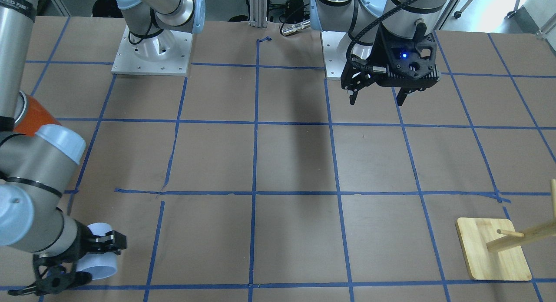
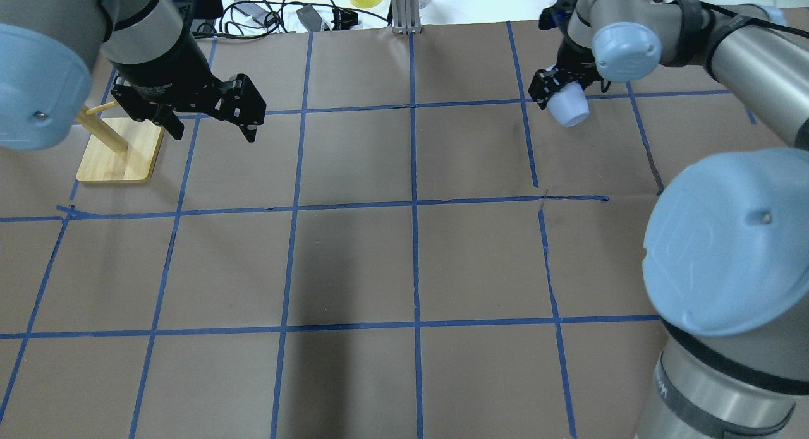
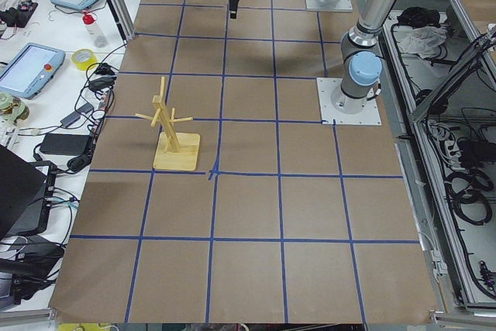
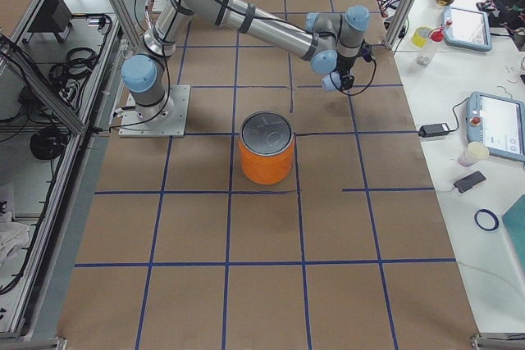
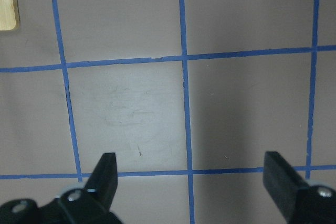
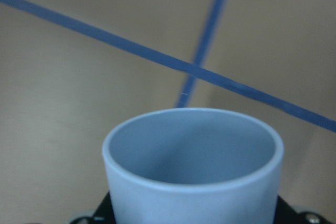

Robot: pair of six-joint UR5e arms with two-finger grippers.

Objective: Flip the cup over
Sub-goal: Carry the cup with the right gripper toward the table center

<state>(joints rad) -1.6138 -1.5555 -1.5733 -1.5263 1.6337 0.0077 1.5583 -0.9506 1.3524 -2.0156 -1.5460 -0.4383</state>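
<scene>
Brown paper-covered surface [image 2: 354,262] with blue tape grid; large orange cylindrical can with silver top [image 4: 267,157] standing upright, well apart from the action; pale wooden peg stand [image 2: 120,158] near the left pincer [image 2: 212,131], which hangs spread wide and empty; right pincer [image 1: 89,262] clamped on the small pale-blue tapered plastic cup [image 2: 569,109], apparently clear of the surface, near its far right corner. Risks: the smooth tapered wall may slip during wrist rotation; release while raised could let the cup roll towards the edge.
</scene>
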